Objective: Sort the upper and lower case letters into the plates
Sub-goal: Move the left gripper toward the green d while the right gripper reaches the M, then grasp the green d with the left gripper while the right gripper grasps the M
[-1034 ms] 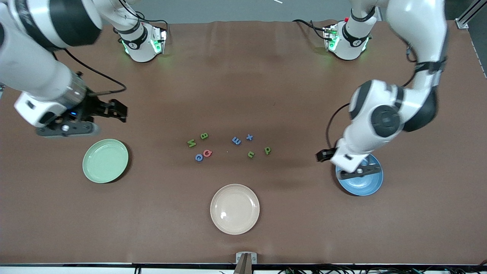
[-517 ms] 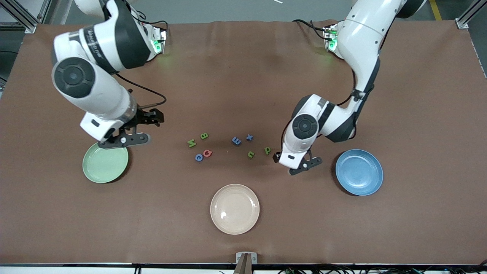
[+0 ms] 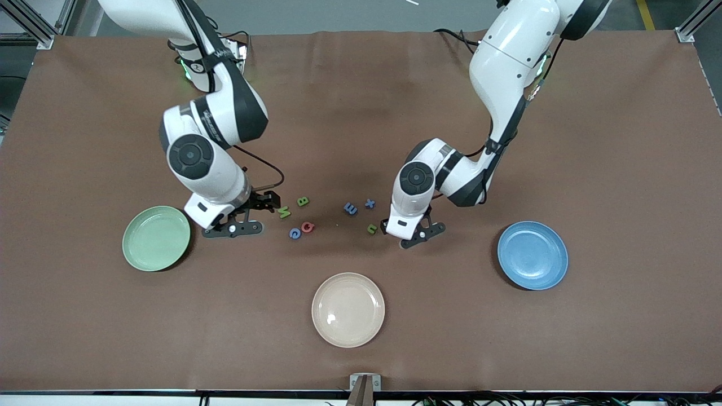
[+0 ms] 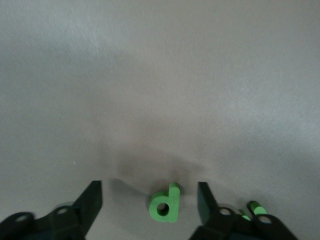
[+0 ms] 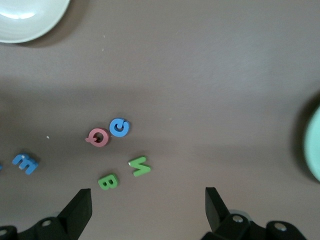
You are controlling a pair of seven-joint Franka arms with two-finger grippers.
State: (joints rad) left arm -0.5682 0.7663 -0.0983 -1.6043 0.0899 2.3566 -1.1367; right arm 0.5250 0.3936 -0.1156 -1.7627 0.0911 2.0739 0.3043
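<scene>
Left gripper (image 4: 150, 210) is hanging w/ jaws spread wide, green p (image 4: 166, 204) lying on the table btwn the fingers, not touching either. Green u (image 3: 371, 228) is sitting just beside it, blue E (image 3: 350, 208) and blue x (image 3: 370, 203) near. Right gripper (image 5: 147, 212) is hovering w/ jaws spread too, nothing btwn them; green M (image 5: 140, 166), green B (image 5: 107, 181), red Q (image 5: 98, 137) and blue G (image 5: 120, 127) are lying on the table near it. Mint plate (image 3: 156, 238) is sitting toward the right arm's end, blue plate (image 3: 532, 255) toward the left arm's end.
</scene>
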